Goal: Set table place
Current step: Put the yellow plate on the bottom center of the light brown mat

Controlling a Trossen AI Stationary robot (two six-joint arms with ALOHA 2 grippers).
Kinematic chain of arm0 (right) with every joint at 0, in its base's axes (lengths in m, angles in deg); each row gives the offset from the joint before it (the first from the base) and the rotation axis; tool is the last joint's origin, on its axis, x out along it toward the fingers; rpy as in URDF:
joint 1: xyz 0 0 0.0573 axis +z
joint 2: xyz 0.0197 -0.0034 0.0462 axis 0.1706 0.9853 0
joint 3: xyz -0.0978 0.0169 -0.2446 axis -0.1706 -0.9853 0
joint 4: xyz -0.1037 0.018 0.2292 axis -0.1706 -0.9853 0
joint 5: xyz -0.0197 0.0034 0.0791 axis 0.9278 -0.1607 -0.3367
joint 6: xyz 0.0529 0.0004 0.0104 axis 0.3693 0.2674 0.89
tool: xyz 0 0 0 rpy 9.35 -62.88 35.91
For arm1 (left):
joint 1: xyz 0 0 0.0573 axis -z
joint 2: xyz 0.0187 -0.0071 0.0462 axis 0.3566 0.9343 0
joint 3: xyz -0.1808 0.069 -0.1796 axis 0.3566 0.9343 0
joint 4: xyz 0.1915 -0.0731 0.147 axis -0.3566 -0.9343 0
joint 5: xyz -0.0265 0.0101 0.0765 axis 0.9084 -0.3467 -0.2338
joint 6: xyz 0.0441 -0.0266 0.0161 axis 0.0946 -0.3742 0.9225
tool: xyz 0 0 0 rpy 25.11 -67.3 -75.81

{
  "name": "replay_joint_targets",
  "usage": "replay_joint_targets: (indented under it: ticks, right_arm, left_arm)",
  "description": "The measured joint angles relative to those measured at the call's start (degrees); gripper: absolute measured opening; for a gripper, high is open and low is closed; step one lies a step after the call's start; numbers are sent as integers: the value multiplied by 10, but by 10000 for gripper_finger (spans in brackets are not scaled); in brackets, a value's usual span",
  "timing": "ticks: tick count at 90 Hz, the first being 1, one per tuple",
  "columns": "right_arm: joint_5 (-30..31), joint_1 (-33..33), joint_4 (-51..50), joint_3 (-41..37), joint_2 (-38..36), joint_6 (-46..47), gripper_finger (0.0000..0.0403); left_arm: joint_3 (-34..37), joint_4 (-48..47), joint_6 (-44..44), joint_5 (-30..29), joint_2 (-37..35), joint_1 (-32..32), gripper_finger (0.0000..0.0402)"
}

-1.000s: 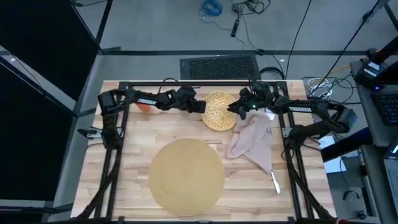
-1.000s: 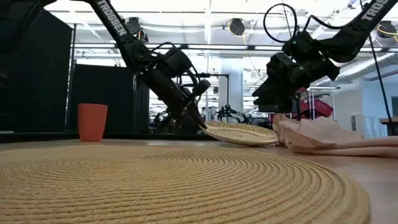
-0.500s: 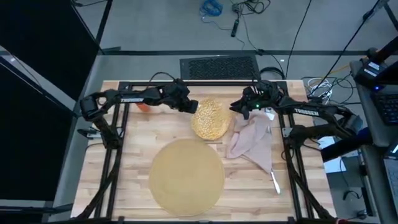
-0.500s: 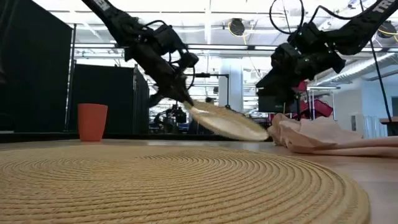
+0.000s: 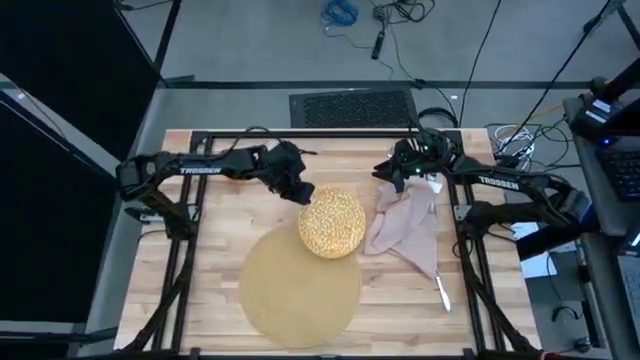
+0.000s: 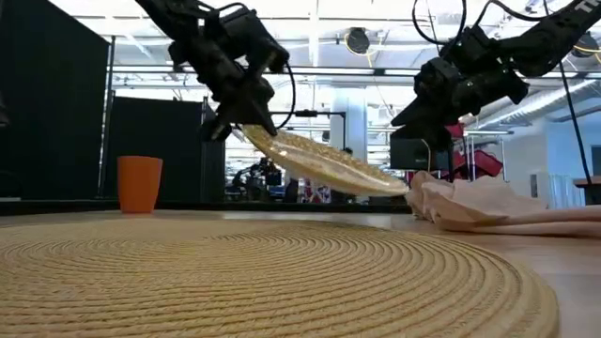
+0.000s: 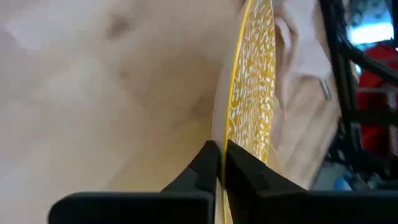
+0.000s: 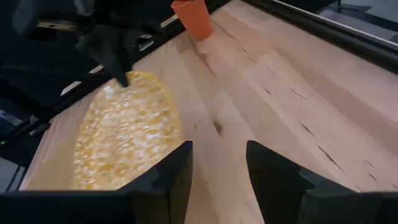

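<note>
Both arms are dark, near black, built of slim tubular links joined by bulkier rounded joint housings. The left arm (image 5: 215, 166) carries white TROSSEN lettering along its forearm link, and the right arm (image 5: 495, 182) shows the same white word on its own forearm. Thin black cables loop out from the wrist housings of each arm, arching above them in the low view. Each arm ends in two flat, matte black fingers (image 8: 168, 177) with squared edges; on the left gripper (image 7: 220, 163) they taper to narrow tips
</note>
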Motion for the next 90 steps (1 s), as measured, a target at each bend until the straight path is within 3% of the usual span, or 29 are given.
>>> replay_joint_targets:
  ticks: [32,59,90]
  right_arm:
    - [0,0,-10,0,0,-12,137]
    - [0,0,-14,0,0,-13,137]
    - [0,0,-15,0,0,-13,137]
  left_arm:
    - [0,-118,12,26,0,93,0]
    - [0,-121,31,35,0,186,0]
    - [50,-59,-48,-8,0,272,0]
